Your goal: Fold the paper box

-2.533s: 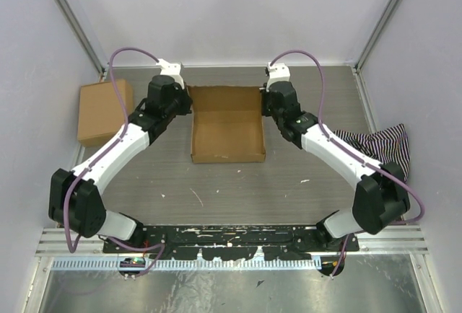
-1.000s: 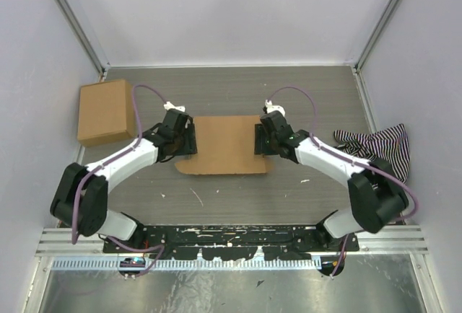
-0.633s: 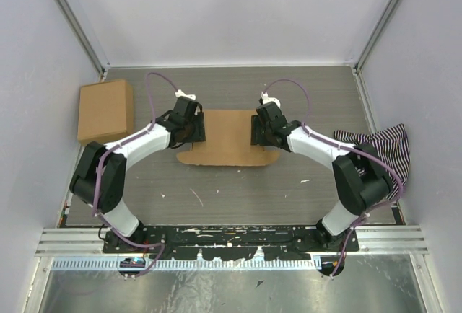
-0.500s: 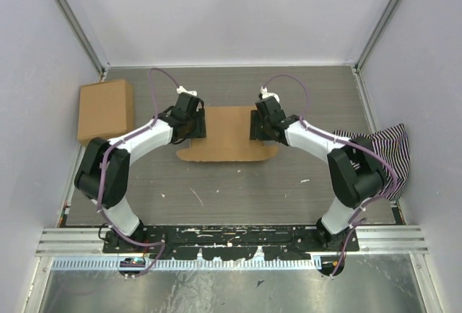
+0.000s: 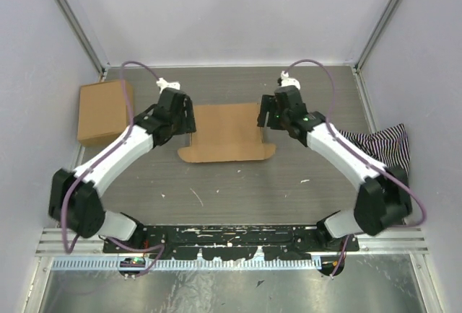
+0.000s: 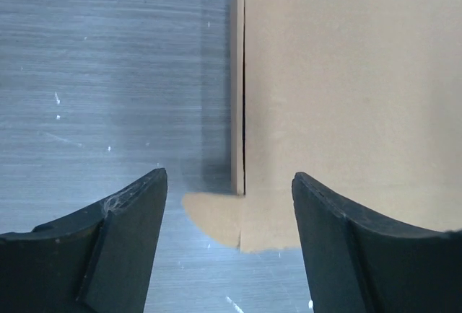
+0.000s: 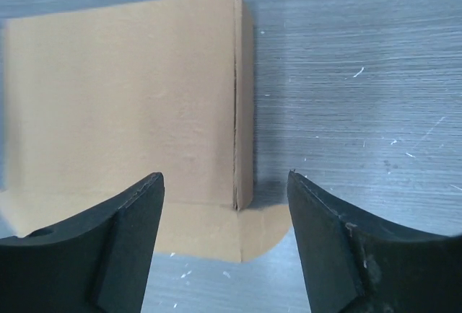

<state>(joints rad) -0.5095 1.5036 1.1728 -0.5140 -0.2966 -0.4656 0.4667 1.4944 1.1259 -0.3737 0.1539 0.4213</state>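
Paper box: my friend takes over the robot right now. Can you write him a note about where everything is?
Left end effector: open, over the left edge of the paper box, holding nothing.
Right end effector: open, over its right edge, holding nothing.
Box: mid-table, between the arms.
Done: it looks mostly folded, with the lid down.
Left: the front flap sticks out from the lid's front edge; it probably needs tucking in.

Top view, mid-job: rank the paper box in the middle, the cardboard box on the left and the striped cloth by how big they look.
1. paper box, largest
2. cardboard box
3. striped cloth, smallest as seen, though the right arm covers part of it
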